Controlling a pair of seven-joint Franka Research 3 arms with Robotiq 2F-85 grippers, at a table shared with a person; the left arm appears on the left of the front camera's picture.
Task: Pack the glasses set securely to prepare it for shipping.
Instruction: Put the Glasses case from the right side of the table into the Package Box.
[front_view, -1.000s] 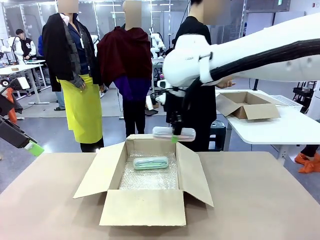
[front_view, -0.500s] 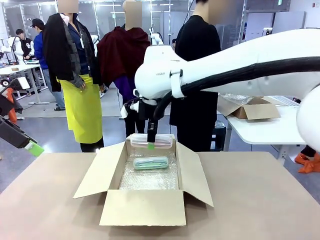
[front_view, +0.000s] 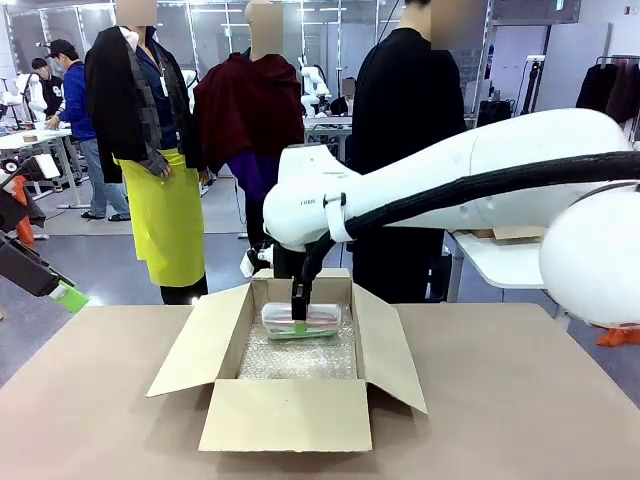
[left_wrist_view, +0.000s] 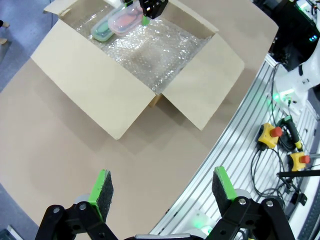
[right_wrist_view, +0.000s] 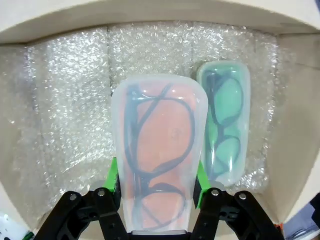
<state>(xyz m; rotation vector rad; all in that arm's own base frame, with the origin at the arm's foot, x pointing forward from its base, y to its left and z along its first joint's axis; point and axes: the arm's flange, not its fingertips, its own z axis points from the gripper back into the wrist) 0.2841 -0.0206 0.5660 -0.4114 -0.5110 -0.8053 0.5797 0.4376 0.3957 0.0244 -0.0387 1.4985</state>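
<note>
Clamping pink case (right_wrist_view: 159, 150), right claw (right_wrist_view: 157, 181), spectacles (right_wrist_view: 156, 167) visible inside

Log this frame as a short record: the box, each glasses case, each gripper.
box: brown cardboard, flaps open, floor lined with bubble wrap
mint green case: lying on the bubble wrap, free of any gripper
pink case: inside the box beside the mint green case, gripped across its width
right gripper: shut on the pink case, reaching down into the box
left gripper: open, empty, over the table, away from the box
pink case touching bubble wrap: cannot tell
</note>
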